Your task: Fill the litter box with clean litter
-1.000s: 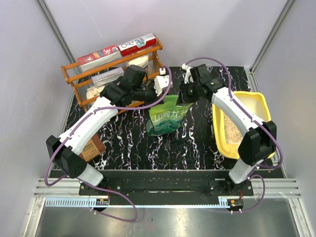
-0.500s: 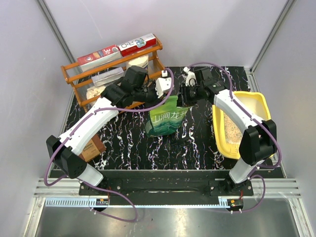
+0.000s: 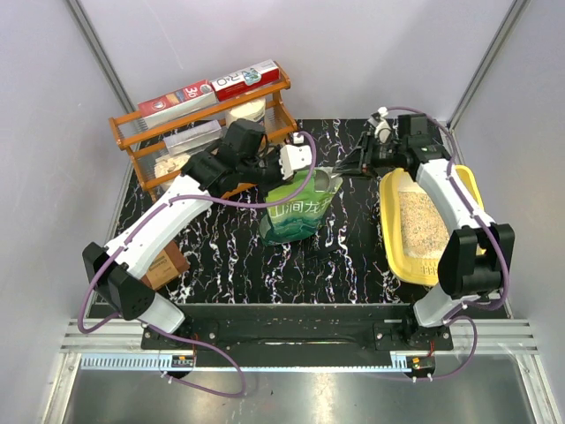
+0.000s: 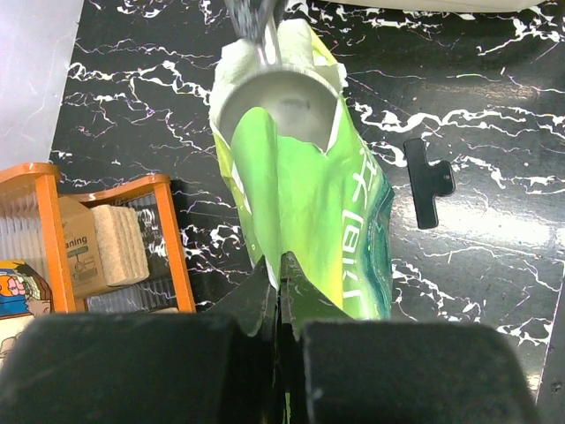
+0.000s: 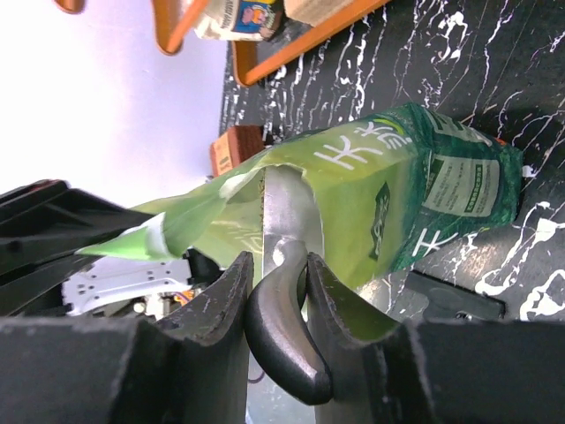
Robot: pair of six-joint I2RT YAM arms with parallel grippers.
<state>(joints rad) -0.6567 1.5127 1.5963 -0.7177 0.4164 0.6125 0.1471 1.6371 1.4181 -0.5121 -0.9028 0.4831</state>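
Note:
The green pouch [image 3: 296,212] of clean litter stands mid-table with its mouth open. My left gripper [image 3: 305,170] is shut on the pouch's top edge [image 4: 282,265] and holds it up. My right gripper [image 3: 364,165] is shut on the dark handle [image 5: 282,327] of a scoop. The scoop's metal blade [image 5: 290,212] reaches into the pouch mouth [image 4: 278,97]. The yellow litter box [image 3: 388,243] lies at the right, under my right arm. A layer of beige litter [image 3: 422,221] covers its floor.
An orange wire rack [image 3: 207,132] with boxes stands at the back left, close behind my left wrist. A brown box [image 3: 166,265] sits by the left arm's base. A black clip [image 4: 428,181] lies on the marbled table beside the pouch.
My right gripper has risen a little with the scoop, still at the pouch mouth. The left gripper has kept its grip, and the pouch mouth gapes wider.

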